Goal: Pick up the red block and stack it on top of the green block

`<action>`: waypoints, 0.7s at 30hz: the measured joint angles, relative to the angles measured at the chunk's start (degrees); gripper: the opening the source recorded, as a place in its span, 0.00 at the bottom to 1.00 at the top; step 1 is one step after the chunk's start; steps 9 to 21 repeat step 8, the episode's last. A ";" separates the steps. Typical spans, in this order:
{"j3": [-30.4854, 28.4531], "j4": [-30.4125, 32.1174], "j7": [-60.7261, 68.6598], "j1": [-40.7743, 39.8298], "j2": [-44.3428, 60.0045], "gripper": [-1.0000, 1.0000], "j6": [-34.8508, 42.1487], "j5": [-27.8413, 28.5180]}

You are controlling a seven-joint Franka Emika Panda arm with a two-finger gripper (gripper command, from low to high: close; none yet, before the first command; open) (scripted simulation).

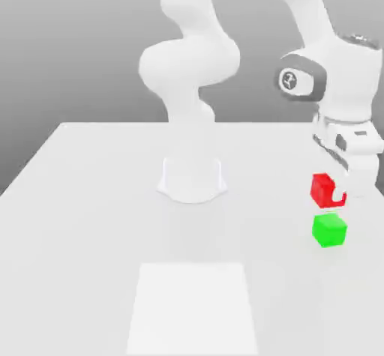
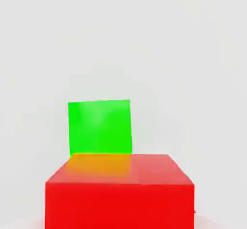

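White, the gripper (image 1: 335,192) was clamped on the red block (image 1: 323,188), as you saw it, held clear above the green block (image 1: 329,229), which sat on the white table (image 1: 90,219) near the exterior view's right.

One camera stood back from the table (image 1: 90,197) and looked slightly down across it toward the arm's base (image 1: 192,178). The other rode the hand, aimed downward, very near the red block (image 2: 120,192), the green block (image 2: 99,127) beyond. Both views took in those two blocks.
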State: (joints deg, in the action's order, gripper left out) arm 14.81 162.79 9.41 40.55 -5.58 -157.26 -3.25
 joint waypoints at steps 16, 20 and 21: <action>-1.31 -0.50 -4.81 0.12 9.43 1.00 -8.66 7.37; -1.31 -0.50 -4.81 0.12 9.43 1.00 -8.66 7.37; -1.31 -0.50 -4.81 0.12 9.43 1.00 -8.66 7.37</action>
